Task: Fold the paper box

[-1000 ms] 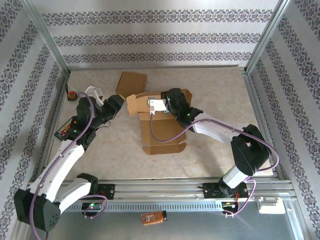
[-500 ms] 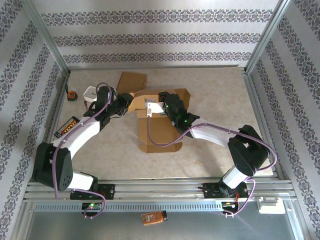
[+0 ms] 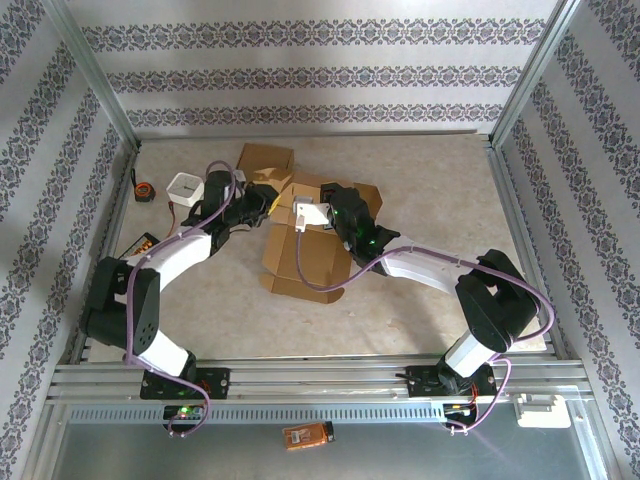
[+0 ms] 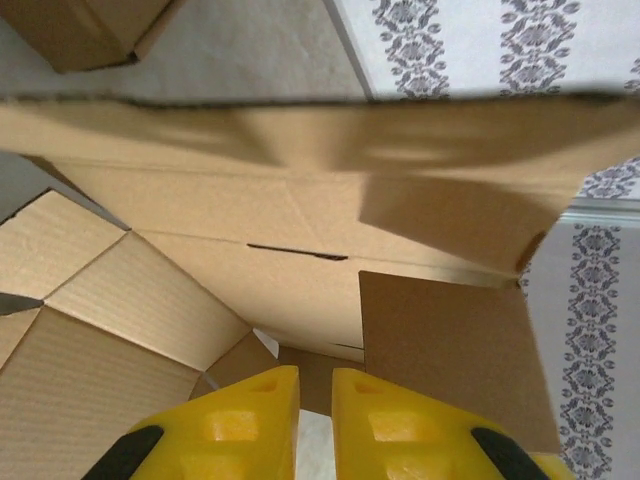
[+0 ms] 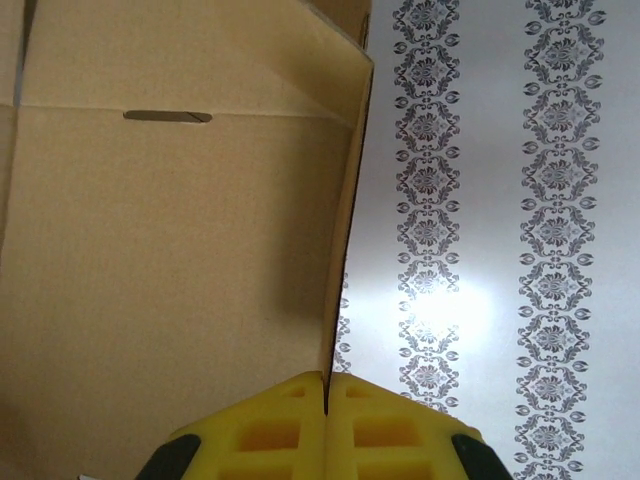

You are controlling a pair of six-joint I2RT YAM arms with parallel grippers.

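**Brown corrugated cardboard box half raised at the table's centre, both grippers at its upper end**

Brown corrugated cardboard box (image 3: 322, 250) sits near the middle of the beige tabletop (image 3: 430, 180) in the overhead view. Its long lower panel lies flat towards the bottom of the frame. Its upper flaps are lifted and crowded together where the two arms meet.

The white-and-black left arm (image 3: 170, 255) reaches in from the lower left. The right arm (image 3: 430, 265) comes in from the lower right, and a purple cable loops across the box panel.

In the right wrist view, the right gripper (image 5: 327, 378) has its yellow fingers (image 5: 260, 430) pressed together. A thin upright wall of the box runs straight down into the seam between them, so they are clamped on that edge. A slot is cut in the panel at the upper left of that frame.

In the left wrist view, the left gripper (image 4: 315, 372) sits inside the folded flaps, its yellow fingers (image 4: 240, 420) drawn nearly together with a thin slit between them. Whether they pinch any cardboard I cannot tell.

A second, closed brown cardboard box (image 3: 265, 160) lies just above the box in the overhead frame. A small white square block (image 3: 185, 187) rests to the left, beside the left arm.
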